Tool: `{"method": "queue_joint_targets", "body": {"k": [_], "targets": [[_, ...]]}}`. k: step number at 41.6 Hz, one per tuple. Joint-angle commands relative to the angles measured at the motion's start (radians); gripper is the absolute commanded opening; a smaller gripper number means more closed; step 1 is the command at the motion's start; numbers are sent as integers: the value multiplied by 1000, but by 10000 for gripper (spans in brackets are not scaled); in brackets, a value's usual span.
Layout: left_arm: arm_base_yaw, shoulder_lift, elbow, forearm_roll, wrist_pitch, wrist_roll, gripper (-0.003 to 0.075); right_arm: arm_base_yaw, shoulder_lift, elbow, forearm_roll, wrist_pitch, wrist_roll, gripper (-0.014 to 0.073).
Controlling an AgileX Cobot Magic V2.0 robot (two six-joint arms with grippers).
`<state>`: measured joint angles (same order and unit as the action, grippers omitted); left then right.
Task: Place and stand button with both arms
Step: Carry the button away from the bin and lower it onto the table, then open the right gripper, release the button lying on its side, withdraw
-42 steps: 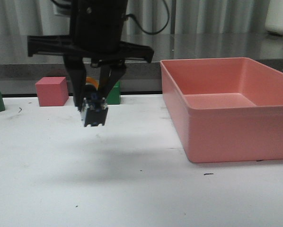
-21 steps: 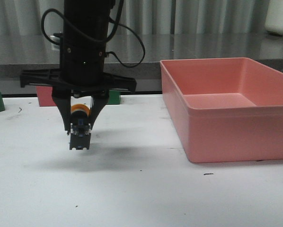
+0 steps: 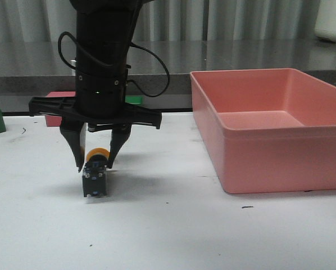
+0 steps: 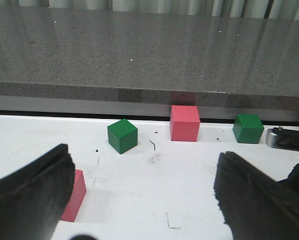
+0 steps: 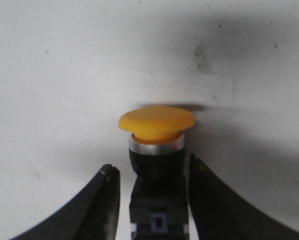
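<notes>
Right gripper (image 3: 95, 165) noted parted, straddling button lying on its side on white table (image 3: 173, 230); left gripper (image 4: 144, 200) spread wide, seen by wrist only.

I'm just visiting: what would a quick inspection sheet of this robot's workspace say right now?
Surface: white table, a few dark specks.
Job's things: button lying on its side on the table, yellow cap sideways.
Clutter: pink bin, appears empty; pink cube; green cubes.
Grippers: right gripper open, fingers either side of the button; left gripper open, holding nothing.
Cables: black cable looping on the right arm.
Surroundings: grey counter, curtains.
</notes>
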<state>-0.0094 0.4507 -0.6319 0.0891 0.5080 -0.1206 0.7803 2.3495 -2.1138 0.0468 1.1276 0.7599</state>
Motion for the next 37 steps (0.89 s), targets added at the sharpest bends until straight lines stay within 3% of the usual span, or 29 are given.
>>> {"method": "queue_joint_targets", "body": {"k": [1,16,28,37], "targets": [[-10,13,-29,2,-71,-7,564,-5,-57,-32,-12,-20,40,387],[-10,13,-29,2,-71,-7,564,-6,-72,-32,-53,0,26,385],[-10,13,-29,2,-71,-7,564,-6,-204,-32,-191,166,-266,385],[-10,13,-29,2,-71,-7,564,-9,-371,-12,-235,191,-492,385]]}}
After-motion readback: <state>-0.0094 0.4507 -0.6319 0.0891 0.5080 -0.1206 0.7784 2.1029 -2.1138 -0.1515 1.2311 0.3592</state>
